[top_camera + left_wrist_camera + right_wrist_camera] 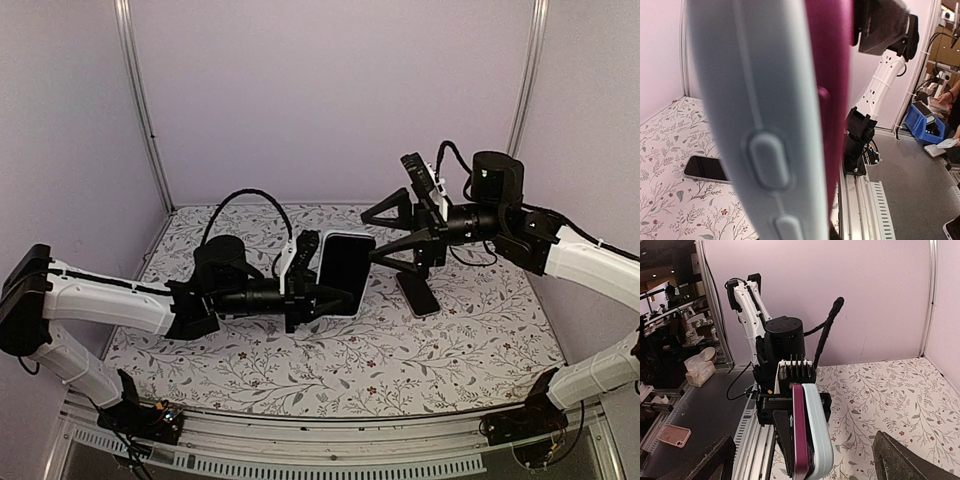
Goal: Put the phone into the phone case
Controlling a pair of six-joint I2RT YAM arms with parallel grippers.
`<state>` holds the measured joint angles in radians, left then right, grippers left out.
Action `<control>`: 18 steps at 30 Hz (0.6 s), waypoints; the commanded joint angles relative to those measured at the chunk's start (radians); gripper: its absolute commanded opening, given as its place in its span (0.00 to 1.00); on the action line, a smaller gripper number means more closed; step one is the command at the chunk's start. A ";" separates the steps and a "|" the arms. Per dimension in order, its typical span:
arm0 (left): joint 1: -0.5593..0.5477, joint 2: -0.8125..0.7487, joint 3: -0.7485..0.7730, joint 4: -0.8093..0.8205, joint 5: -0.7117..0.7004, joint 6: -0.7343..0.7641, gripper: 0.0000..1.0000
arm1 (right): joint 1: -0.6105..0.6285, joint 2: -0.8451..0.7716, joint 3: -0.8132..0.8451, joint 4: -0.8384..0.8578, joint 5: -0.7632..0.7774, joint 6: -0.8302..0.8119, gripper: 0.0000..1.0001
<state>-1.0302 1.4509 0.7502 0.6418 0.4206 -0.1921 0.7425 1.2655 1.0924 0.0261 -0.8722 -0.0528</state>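
My left gripper [318,282] is shut on a pale grey phone case [326,262] with a magenta-edged phone [347,272] held against its front, held upright above the mat. In the right wrist view the phone [800,432] and case [818,432] show edge-on, the magenta edge standing proud of the case. In the left wrist view the case [760,115] and the phone edge [827,90] fill the frame and hide my fingers. My right gripper [368,237] is wide open and empty, just right of the phone, its fingers [700,460] either side of the view.
A second dark phone [418,295] lies flat on the flowered mat [300,360] under my right arm; it also shows in the left wrist view [705,168]. An aluminium rail [300,440] runs along the near edge. Purple walls close the back and sides.
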 commanded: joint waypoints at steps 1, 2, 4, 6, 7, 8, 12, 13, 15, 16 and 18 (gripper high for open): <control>-0.025 -0.040 0.006 0.131 0.048 0.032 0.00 | -0.017 -0.021 -0.035 0.048 -0.182 0.019 0.98; -0.029 -0.041 0.006 0.136 0.049 0.038 0.00 | -0.018 -0.022 -0.039 0.054 -0.199 0.020 0.96; -0.031 -0.041 0.008 0.138 0.050 0.051 0.00 | -0.017 -0.019 -0.040 0.059 -0.204 0.030 0.93; -0.034 -0.041 0.013 0.134 0.054 0.064 0.00 | -0.016 0.002 -0.035 0.061 -0.199 0.046 0.88; -0.036 -0.040 0.016 0.131 0.057 0.071 0.00 | -0.017 0.012 -0.031 0.061 -0.201 0.070 0.83; -0.037 -0.040 0.018 0.127 0.059 0.074 0.00 | -0.016 0.023 -0.027 0.065 -0.206 0.086 0.79; -0.039 -0.039 0.022 0.119 0.069 0.078 0.00 | -0.011 0.054 -0.015 0.083 -0.227 0.112 0.52; -0.040 -0.038 0.025 0.114 0.070 0.081 0.00 | -0.011 0.057 -0.014 0.082 -0.219 0.113 0.46; -0.042 -0.036 0.034 0.099 0.071 0.090 0.00 | -0.010 0.061 -0.014 0.080 -0.209 0.113 0.35; -0.043 -0.034 0.039 0.091 0.067 0.095 0.00 | -0.010 0.062 -0.014 0.079 -0.206 0.115 0.30; -0.044 -0.029 0.047 0.080 0.066 0.101 0.00 | -0.009 0.063 -0.015 0.077 -0.196 0.116 0.22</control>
<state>-1.0546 1.4471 0.7509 0.6796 0.4614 -0.1287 0.7296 1.3216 1.0573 0.0891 -1.0870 0.0448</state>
